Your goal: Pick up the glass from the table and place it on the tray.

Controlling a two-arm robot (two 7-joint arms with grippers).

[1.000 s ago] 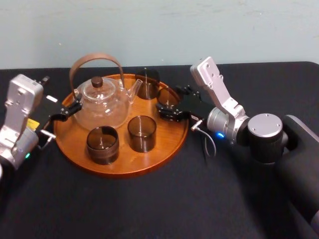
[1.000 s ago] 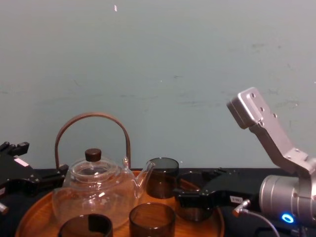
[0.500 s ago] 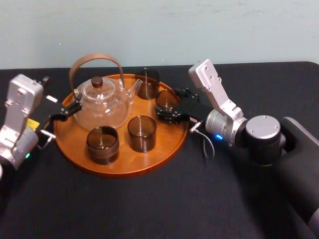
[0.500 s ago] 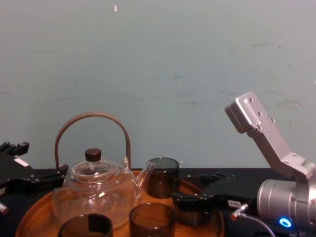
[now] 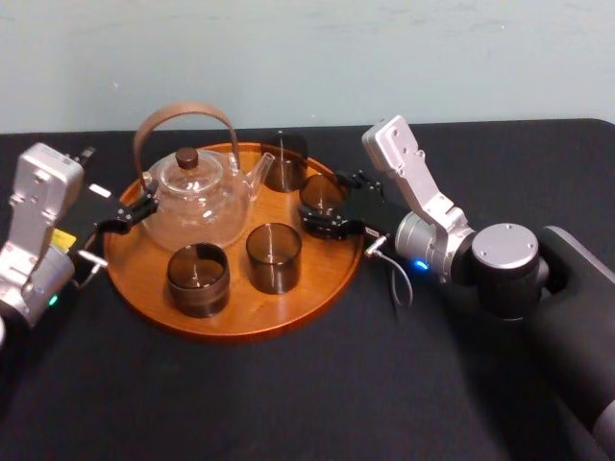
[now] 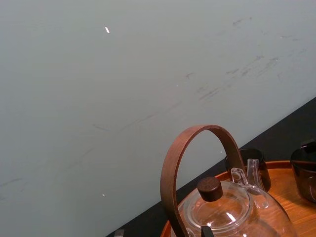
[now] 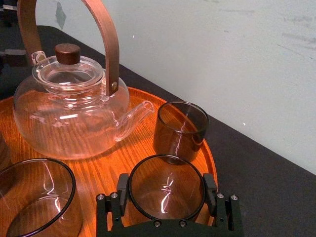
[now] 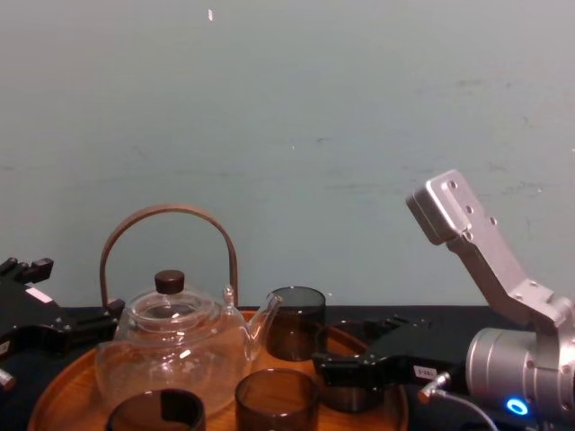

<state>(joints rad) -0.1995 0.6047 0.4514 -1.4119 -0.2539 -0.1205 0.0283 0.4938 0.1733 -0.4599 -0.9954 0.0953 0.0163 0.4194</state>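
No text, brand or number legible.
- Small white label [image 8: 422, 370] on the black body of the right claw [image 8: 349, 352], just right of the tray [image 8: 49, 393]: print too small to read.
- Yellow sticker [image 5: 63, 239] on the left arm, left of the tray: markings unreadable.

The table [image 5: 288, 403] is a flat, matte black surface that reaches well past the tray on its left, right and near sides. Behind the tray it runs back to a pale wall [image 5: 307, 58]. The tray [image 5: 231, 329], round, orange-brown wood with a low raised rim, rests flat directly on the table, left of its middle.
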